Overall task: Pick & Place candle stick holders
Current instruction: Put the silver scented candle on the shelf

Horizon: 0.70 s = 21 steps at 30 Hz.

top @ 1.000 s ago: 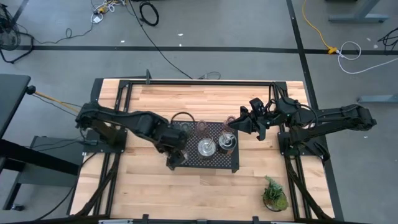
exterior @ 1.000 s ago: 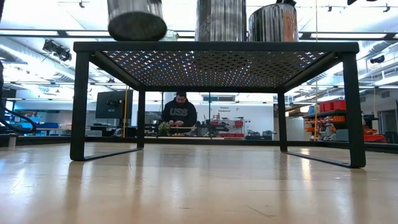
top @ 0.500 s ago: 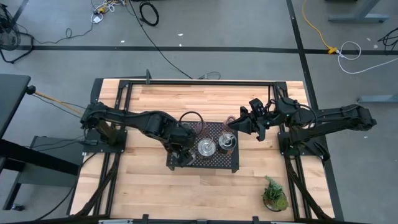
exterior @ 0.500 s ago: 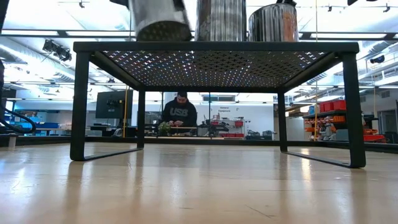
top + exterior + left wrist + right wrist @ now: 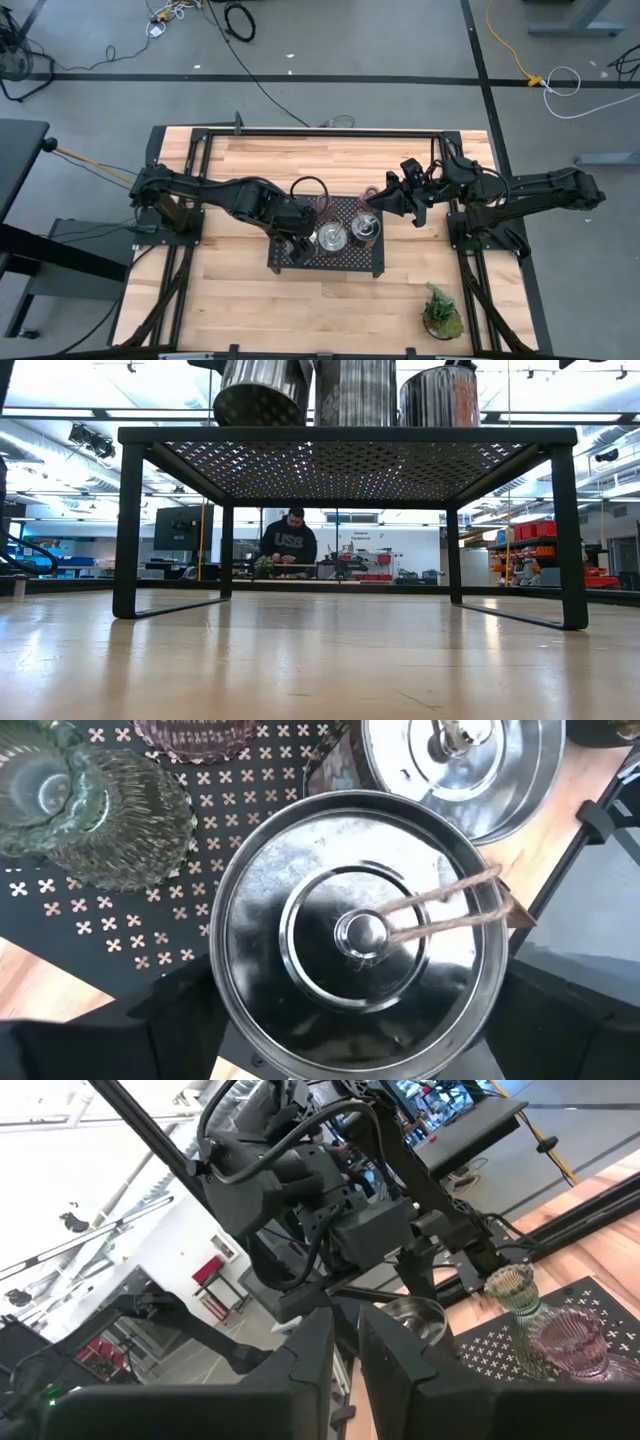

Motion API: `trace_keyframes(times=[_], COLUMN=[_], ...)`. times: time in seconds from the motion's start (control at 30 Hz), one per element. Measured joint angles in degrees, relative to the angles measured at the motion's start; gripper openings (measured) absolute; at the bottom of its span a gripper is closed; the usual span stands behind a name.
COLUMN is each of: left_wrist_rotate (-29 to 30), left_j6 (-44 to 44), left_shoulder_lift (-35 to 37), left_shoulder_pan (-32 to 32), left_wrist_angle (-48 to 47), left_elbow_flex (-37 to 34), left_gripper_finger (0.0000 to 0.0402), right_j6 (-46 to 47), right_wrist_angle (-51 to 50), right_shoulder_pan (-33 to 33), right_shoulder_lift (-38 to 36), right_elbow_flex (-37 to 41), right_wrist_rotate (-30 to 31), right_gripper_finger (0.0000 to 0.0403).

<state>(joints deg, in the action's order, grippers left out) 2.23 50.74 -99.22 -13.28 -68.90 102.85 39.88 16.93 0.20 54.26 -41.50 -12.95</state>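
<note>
My left gripper [image 5: 298, 243] is over the left part of the black perforated tray [image 5: 350, 264] and shut on a shiny silver candle stick holder [image 5: 355, 935]. In the low view this holder [image 5: 260, 395] is tilted just above the tray top. Two other silver holders [image 5: 331, 237] [image 5: 365, 229] stand on the tray. A greenish glass cup [image 5: 95, 815] and a pink one [image 5: 205, 732] stand on its far part. My right gripper [image 5: 385, 197] hovers by the tray's far right corner, shut and empty. My left gripper pinches the silver holder between its two fingers, which lie against opposite sides of its outer wall [image 5: 222, 985] below the rim. The fingers come from above, pointing down. The holder is tilted and its top faces the wrist. I cannot tell whether its base touches the tray.
A small green potted plant [image 5: 441, 312] stands near the table's front right corner. The tray stands on legs [image 5: 125, 530] above the wooden table. A person [image 5: 288, 545] stands in the room far behind the table.
My left gripper has carried the silver holder from the tray's left edge toward the table's right, over the tray and closer to the middle silver holder. The holder has stayed tilted in the grip.
</note>
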Motion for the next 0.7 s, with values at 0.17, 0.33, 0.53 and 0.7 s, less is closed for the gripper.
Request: trace_keyframes(times=[0.17, 0.33, 0.53, 0.7], left_wrist_rotate=[0.4, 0.1, 0.8, 0.8], left_j6=[-0.1, -0.2, -0.1, -0.4], left_shoulder_lift=[0.0, 0.1, 0.1, 0.1], left_shoulder_pan=[0.0, 0.0, 0.0, 0.0], left_wrist_angle=[0.0, 0.3, 0.2, 0.1], left_elbow_flex=[0.0, 0.0, 0.0, 0.0], left_gripper_finger=[0.0379, 0.0387, 0.0385, 0.0385], right_j6=[0.0, 0.0, 0.1, 0.1], right_wrist_angle=[0.0, 0.0, 0.0, 0.0], right_shoulder_pan=[0.0, 0.0, 0.0, 0.0], right_shoulder_lift=[0.0, 0.0, 0.0, 0.0], right_elbow_flex=[0.0, 0.0, 0.0, 0.0], right_wrist_rotate=[0.0, 0.0, 0.0, 0.0], right_gripper_finger=[0.0052, 0.0052, 0.0052, 0.0052])
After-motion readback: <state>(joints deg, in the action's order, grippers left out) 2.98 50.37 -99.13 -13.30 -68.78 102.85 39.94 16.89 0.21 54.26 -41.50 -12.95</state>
